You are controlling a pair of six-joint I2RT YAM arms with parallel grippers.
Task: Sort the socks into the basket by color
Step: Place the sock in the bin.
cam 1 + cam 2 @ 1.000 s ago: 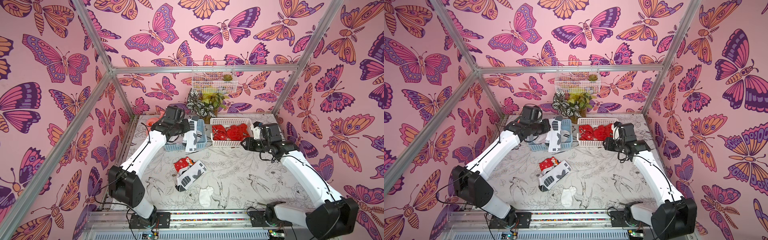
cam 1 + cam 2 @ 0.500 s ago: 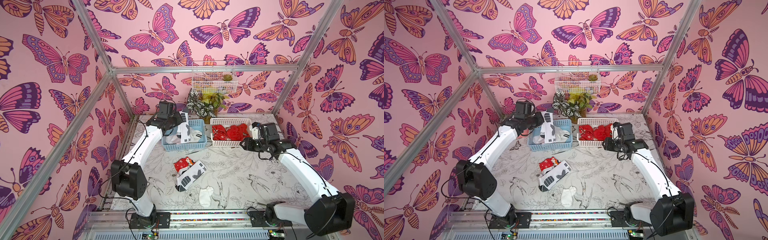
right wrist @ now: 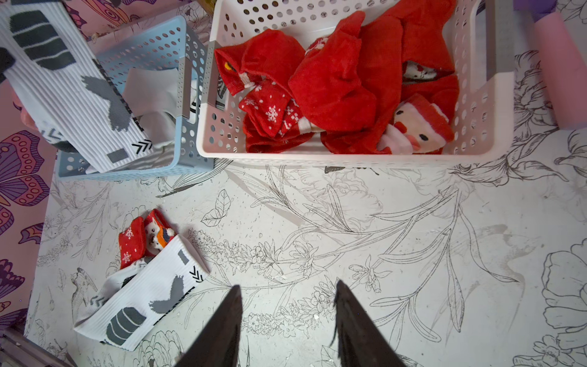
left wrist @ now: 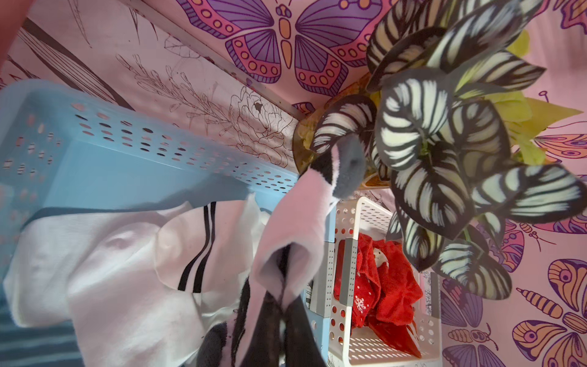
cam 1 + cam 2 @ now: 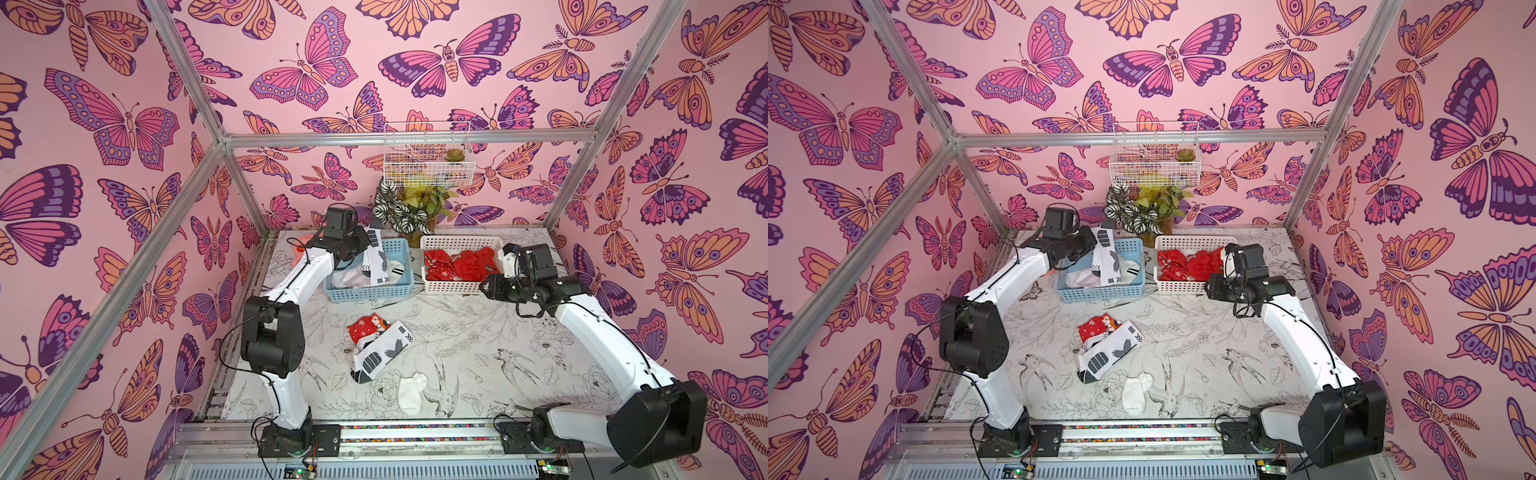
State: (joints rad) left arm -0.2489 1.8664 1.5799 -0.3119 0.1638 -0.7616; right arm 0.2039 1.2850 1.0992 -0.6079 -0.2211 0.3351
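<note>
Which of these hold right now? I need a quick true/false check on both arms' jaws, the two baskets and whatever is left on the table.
1. The left jaws are shut on a grey-blocked white sock hanging over the blue basket. True.
2. The right jaws grip a red sock. False: they stand open and empty, in front of the white basket.
3. The white basket holds red socks. True.
4. Red socks lie in the blue basket. False: only white socks show there.
5. Every sock is already in a basket or held. False: a snowflake sock, a second patterned sock and a plain white sock lie on the table.
</note>
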